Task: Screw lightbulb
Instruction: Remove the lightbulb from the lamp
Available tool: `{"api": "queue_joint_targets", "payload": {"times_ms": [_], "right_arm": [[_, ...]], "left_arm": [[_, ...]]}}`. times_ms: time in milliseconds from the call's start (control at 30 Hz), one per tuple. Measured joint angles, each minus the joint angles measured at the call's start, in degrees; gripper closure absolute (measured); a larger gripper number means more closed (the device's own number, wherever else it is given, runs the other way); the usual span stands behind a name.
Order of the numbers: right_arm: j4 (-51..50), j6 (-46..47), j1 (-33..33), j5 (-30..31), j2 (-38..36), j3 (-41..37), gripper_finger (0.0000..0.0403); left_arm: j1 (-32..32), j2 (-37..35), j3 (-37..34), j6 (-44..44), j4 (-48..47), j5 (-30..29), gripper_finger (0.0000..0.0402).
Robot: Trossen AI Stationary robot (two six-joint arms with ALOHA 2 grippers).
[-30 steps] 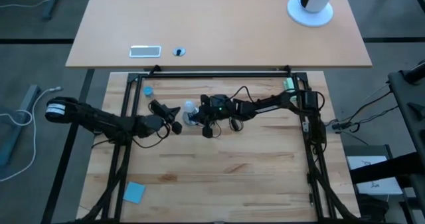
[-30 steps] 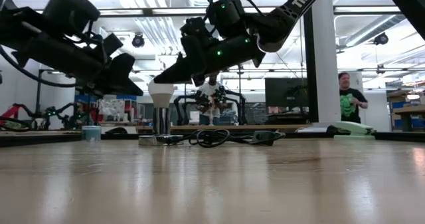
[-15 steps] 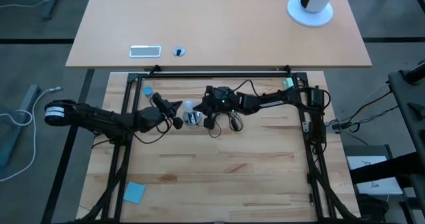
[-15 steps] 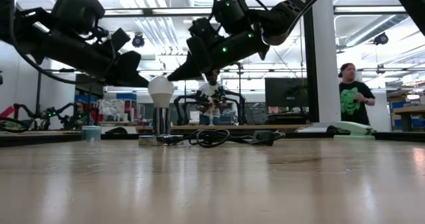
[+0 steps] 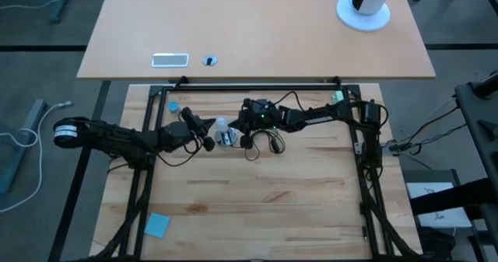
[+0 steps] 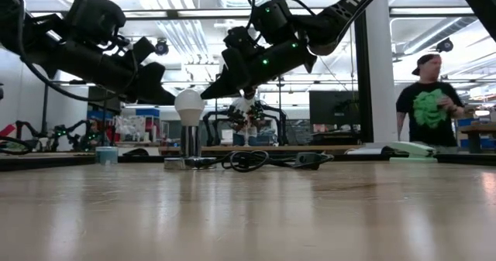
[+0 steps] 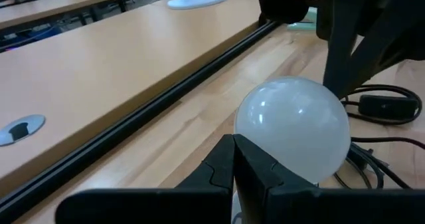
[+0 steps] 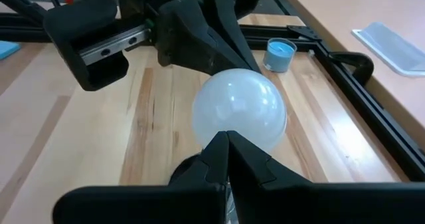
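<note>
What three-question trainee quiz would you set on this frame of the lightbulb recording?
1. True or false: the lightbulb stands upright on its socket, with neither gripper closed on it.
2. Which gripper is on the side of the bulb nearer the blue cap? A) left gripper B) right gripper
3. Fill in: both grippers' fingers are ____ (open or shut).

Key: 1 true; in the low view both grippers sit beside the bulb's top, fingers together. 2 A. 3 shut.
</note>
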Motion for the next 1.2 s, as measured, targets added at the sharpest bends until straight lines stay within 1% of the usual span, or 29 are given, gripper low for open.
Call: {"api": "queue_joint_targets", "payload": {"times_ms": [300,367,433,500,633,867,1000,1100,1200], "right_arm": [[0.5,1.0,-1.6,1.5,0.1,-1.1,0.0401],[0.5,1.1,-2.0,2.6,0.2,-1.2,0.0401],[0.3,1.2,-2.4,2.0,0.5,-1.2,0.0401],[-0.5,1.0,-2.3,1.6,0.7,-1.5,0.0401],[0.1,0.6,-2.3,1.2,0.6,-1.5,0.0401],[-1.2,1.4,-2.6,1.1,0.4,-1.7,0.0401],[-3.4,1.2,-2.7,4.4,0.1,-1.8,0.0401],[-5.0,1.0,-2.9,7.1,-0.7,-1.8,0.0401],[-4.7,1.5,-3.3,7.3,-2.1,-2.3,0.0401]], "left_arm": [[-0.2,0.0,-0.2,0.5,0.2,2.3,0.0401],[-0.4,0.0,-0.2,0.3,0.5,5.3,0.0401],[-0.7,0.1,-0.1,-0.2,0.0,8.6,0.0401],[-1.0,0.3,-0.3,-0.9,-0.9,9.5,0.0401],[-1.6,0.2,-0.2,-3.9,-1.6,7.5,0.0401],[-1.5,0.2,-0.2,-5.0,-3.0,3.4,0.0402],[-1.5,0.2,-0.2,-5.1,-3.0,3.2,0.0401],[-1.5,0.2,-0.2,-5.4,-2.7,1.1,0.0402],[-1.5,0.2,0.1,-4.8,-1.6,0.4,0.0402]]}}
